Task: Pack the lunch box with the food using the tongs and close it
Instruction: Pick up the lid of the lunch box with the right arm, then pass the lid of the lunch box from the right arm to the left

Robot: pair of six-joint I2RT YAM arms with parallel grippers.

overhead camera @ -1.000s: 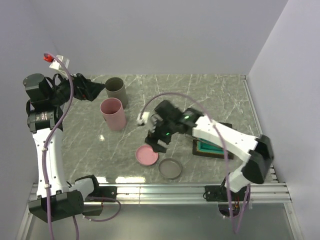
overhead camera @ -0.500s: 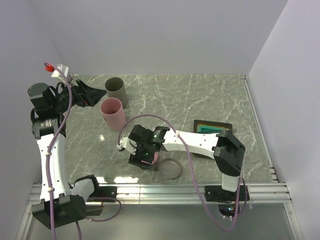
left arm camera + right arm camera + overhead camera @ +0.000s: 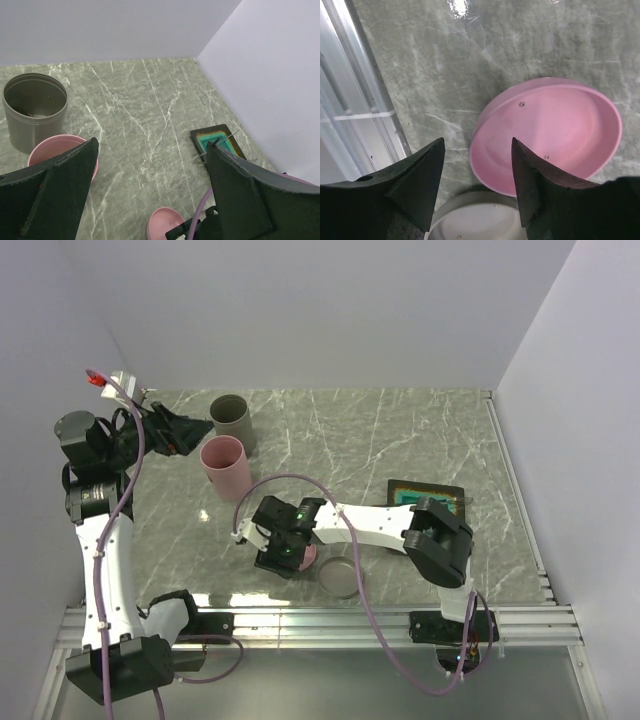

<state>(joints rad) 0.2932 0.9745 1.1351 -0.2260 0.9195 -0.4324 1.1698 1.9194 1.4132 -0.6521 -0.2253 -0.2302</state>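
Observation:
The lunch box shows as two open cups, grey (image 3: 232, 420) and pink (image 3: 224, 466), with a pink lid (image 3: 306, 556) and a grey lid (image 3: 340, 577) lying near the front edge. My right gripper (image 3: 477, 145) hangs open just above the pink lid (image 3: 550, 130), its jaws straddling the lid's left rim, with the grey lid (image 3: 475, 220) beneath. The thin tongs (image 3: 227, 139) lie across the dark tray (image 3: 220, 134). My left gripper (image 3: 150, 200) is open and raised beside the grey cup (image 3: 35, 107). The food is out of view.
The dark tray with a teal centre (image 3: 427, 502) sits at the right of the marble table. A metal rail (image 3: 320, 622) runs along the front edge, close to the lids. White walls close in the back and right sides.
My right arm has moved a little toward the front edge from just behind the pink lid and dropped low over it, its jaws narrowing. The left arm has shifted only slightly.

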